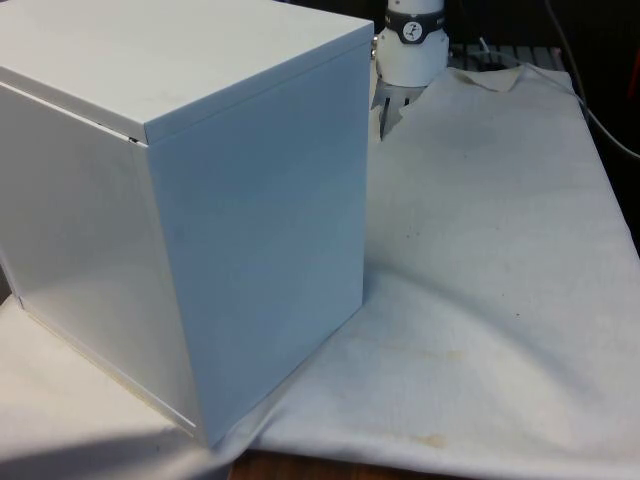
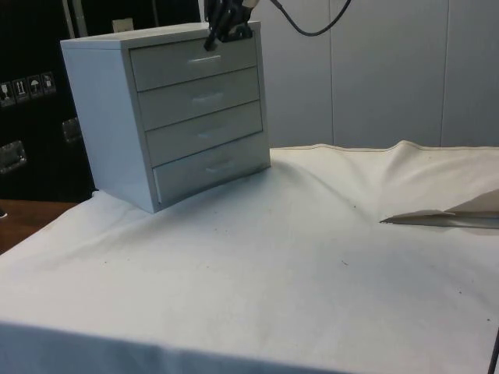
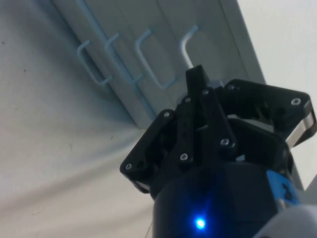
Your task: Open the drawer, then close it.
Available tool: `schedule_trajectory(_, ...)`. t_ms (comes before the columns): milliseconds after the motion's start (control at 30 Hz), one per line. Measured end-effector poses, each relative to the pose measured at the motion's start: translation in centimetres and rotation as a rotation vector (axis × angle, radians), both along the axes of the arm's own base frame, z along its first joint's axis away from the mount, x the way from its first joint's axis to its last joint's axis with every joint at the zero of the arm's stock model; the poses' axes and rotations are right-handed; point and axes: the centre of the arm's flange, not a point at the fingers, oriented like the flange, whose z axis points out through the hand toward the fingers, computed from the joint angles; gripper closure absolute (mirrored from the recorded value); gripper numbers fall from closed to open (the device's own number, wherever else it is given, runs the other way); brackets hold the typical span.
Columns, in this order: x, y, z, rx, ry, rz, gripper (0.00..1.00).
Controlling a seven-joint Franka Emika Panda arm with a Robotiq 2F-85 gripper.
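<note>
Gripper (image 2: 212, 40) stood at top drawer (image 2: 195, 61) of white chest of drawers (image 2: 109, 117), fingers drawn together, holding nothing, tip beside handle (image 3: 187, 43). All four drawers appeared shut. Chest sat near desk (image 2: 257, 265) corner. Judged: placed to reach handle for pull.

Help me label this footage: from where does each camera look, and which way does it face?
Front view: across the table, facing the chest of drawers' blank back and side; the arm's white base shows beyond it.
Side view: from the table's side, facing the drawer fronts; the gripper is at the top drawer.
Wrist view: on the arm, looking along the gripper at the four handles.
All share the chest.
</note>
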Motion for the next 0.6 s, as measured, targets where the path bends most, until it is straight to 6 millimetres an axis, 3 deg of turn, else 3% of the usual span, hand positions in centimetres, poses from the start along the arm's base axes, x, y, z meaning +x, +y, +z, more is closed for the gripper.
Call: schedule_trajectory(600, -2.4, 1.6, 0.3, 0.029, -0.006, 0.045, 1.00)
